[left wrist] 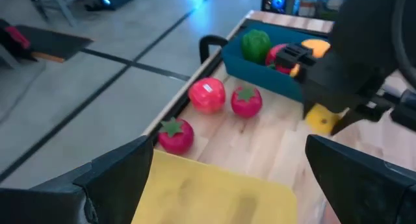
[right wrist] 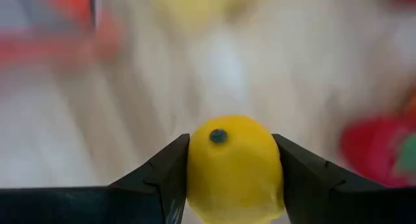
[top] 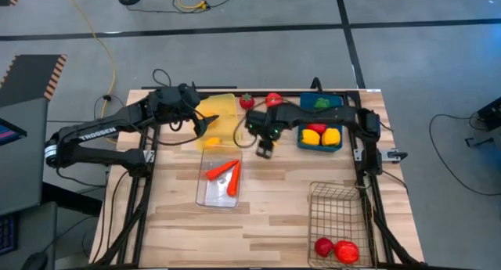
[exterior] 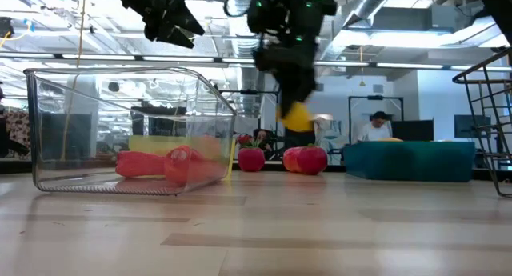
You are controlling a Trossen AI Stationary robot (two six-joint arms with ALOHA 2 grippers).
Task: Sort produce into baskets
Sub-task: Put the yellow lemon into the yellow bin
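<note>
I count four bins: one yellow bin (top: 221, 113), one clear bin (top: 220, 184), one blue bin (top: 322, 121) and one wire basket (top: 338, 215) at lower right. Two carrots (top: 223, 174) lie in the clear one. One lemon (right wrist: 234, 164) sits between my fingers.

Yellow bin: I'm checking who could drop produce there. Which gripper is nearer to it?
Left. The left gripper hangs open over the yellow bin; the right gripper, holding a yellow fruit, is beside it.

Bright overhead light; right wrist background blurred, perhaps by motion.
</note>
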